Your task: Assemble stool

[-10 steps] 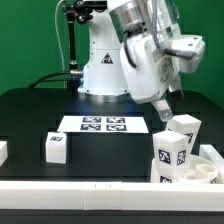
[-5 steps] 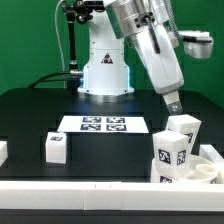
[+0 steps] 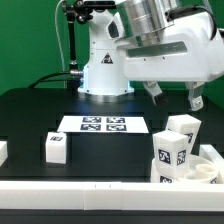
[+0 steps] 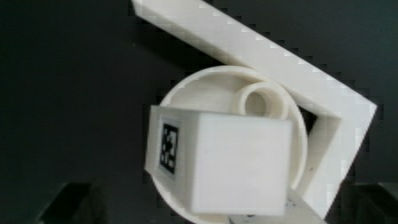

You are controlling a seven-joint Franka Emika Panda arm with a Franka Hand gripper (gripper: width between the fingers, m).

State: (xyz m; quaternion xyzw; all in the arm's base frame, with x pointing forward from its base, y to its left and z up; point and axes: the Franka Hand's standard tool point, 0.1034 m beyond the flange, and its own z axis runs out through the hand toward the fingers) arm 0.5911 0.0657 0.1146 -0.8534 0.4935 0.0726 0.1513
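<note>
The round white seat (image 3: 207, 171) lies at the exterior view's lower right, in a corner of the white rails. Two tagged white legs (image 3: 171, 153) (image 3: 184, 127) stand upright on or at it. A third leg (image 3: 56, 147) stands alone at the exterior view's left. My gripper (image 3: 174, 99) hangs open and empty above the two legs, touching neither. In the wrist view a tagged leg (image 4: 222, 158) stands over the seat (image 4: 206, 84) directly below my gripper (image 4: 217, 214). Its dark fingertips (image 4: 75, 204) show on either side.
The marker board (image 3: 103, 124) lies flat in the middle of the black table. A long white rail (image 3: 80, 189) runs along the front edge, and its corner (image 4: 253, 47) wraps the seat. A small white block (image 3: 2, 150) sits at the left edge. The robot base stands behind.
The wrist has turned and lifted. The gripper pointed down beside the legs, one finger showing. It now faces the camera with both fingers spread above them.
</note>
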